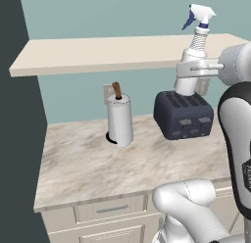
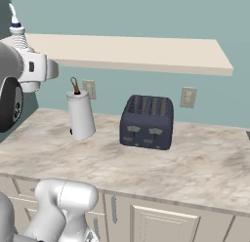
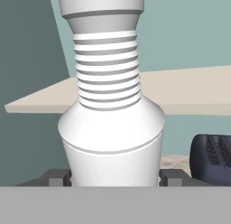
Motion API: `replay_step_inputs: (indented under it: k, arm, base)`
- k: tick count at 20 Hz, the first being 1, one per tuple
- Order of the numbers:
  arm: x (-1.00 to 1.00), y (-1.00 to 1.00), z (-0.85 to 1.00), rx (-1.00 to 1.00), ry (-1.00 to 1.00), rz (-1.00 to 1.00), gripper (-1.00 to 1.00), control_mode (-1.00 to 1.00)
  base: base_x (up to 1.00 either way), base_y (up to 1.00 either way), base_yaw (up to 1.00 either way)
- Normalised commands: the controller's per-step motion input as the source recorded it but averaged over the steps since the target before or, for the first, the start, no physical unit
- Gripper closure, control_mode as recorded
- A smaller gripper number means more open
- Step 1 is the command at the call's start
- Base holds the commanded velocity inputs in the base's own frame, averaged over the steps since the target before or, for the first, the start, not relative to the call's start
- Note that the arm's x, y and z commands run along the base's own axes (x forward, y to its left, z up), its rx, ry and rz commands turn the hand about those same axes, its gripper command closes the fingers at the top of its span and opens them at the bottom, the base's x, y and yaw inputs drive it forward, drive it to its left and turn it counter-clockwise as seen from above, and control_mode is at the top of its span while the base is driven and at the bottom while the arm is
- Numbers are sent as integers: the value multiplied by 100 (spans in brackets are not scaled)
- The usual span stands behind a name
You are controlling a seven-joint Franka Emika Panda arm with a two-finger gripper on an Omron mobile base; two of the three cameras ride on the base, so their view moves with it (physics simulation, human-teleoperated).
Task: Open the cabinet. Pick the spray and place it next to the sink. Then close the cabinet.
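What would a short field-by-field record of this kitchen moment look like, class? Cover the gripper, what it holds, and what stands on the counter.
gripper: gripper shut on the spray, raised above the counter
spray: spray upright, white body, ribbed neck, blue nozzle tip, held at its lower body
toaster: dark toaster on the counter, below the held spray in the left base view
paper-towel roll: paper-towel roll upright on its holder, left of the toaster
counter: marbled counter, drawers beneath
shelf: pale shelf on the wall above

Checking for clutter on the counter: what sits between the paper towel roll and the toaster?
Nothing: in the right base view, bare marble counter separates the paper towel roll from the toaster.
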Motion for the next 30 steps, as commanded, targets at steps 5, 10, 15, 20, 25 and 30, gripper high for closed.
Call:
replay_step_inputs:
  k: [5,10,15,20,25,30]
  arm:
    - [-18,0,0,0,0,0,100,-100]
    - [0,-3,0,0,0,0,100,-100]
    - [0,0,0,0,0,0,100,-100]
    - [0,0,0,0,0,0,100,-100]
    - [0,0,0,0,0,0,100,100]
    - [0,0,0,0,0,0,100,100]
  base:
    - [0,0,0]
    - [0,0,0]
    - [0,0,0]
    - [0,0,0]
    - [-20,0,0]
    - [-86,0,0]
